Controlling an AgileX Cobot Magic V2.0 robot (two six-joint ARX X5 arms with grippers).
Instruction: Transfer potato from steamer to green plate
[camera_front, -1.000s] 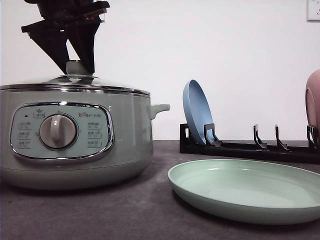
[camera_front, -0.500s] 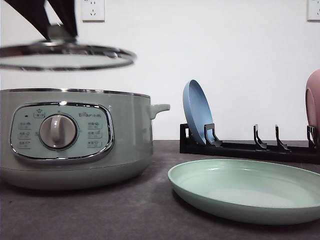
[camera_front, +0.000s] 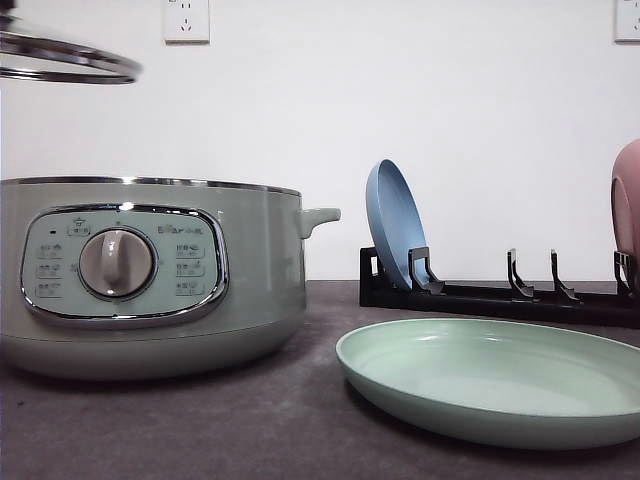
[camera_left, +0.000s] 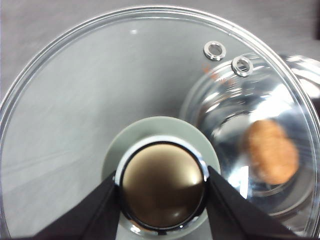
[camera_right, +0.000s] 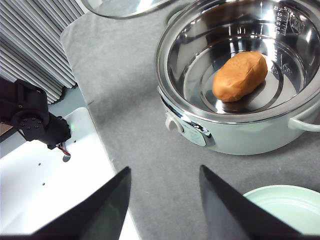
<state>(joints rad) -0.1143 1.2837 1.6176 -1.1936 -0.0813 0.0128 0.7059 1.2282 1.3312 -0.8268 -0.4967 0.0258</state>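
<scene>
Your left gripper (camera_left: 162, 200) grips the glass lid's (camera_left: 75, 100) knob; right fingers (camera_right: 107, 207) spread wide — drop them straight over the lumpy orange-brown potato (camera_right: 240, 76)

White wall (camera_front: 480, 100), two wall sockets (camera_front: 186, 20), dark grey tabletop (camera_front: 250, 420).

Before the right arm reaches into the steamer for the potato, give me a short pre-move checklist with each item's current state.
1. Glass lid off the steamer: ok, held up and off to the left.
2. Left gripper shut on the lid knob: ok.
3. Potato exposed in the pot: ok, lying alone on the metal floor.
4. Right gripper open: ok, fingers spread, nothing between them.
5. Green plate ready: ok, bare, flat beside the steamer.
6. Pot hot or steaming: cannot tell.
</scene>
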